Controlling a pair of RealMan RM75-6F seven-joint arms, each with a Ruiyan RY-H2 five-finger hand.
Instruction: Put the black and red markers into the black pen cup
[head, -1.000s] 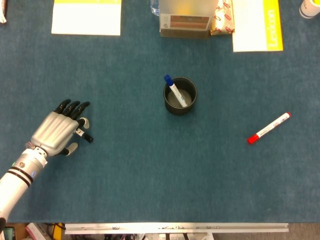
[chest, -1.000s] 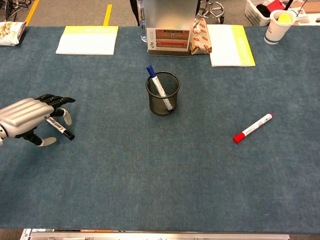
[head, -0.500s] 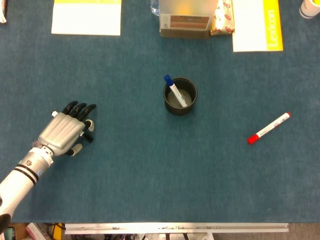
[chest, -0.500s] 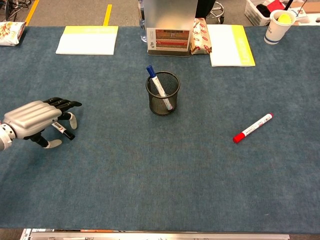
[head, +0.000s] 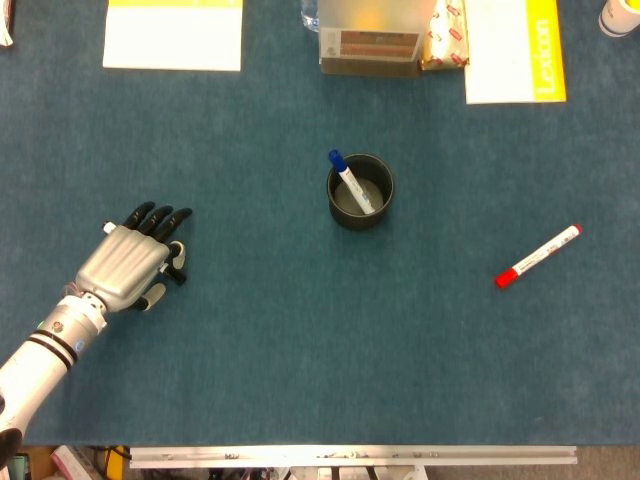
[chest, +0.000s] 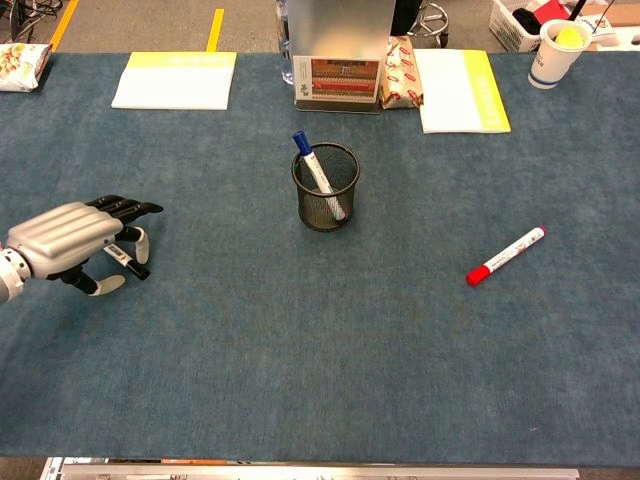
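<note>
The black mesh pen cup stands mid-table with a blue-capped marker leaning in it. To the right, the red marker lies alone on the cloth. My left hand is low at the left, palm down, arched over the black marker. Only the marker's end shows past the fingers. The fingers are spread above it and the thumb sits beside it; I see no firm grip. My right hand shows in neither view.
Along the far edge sit a yellow-white pad at the left, a metal box, a snack packet and a yellow-edged booklet. A paper cup stands at the far right corner.
Over the last second my left hand slid slightly right and toward the near edge, covering more of the black marker. Since half a second ago it has hardly moved. The red marker and cup stayed put.
</note>
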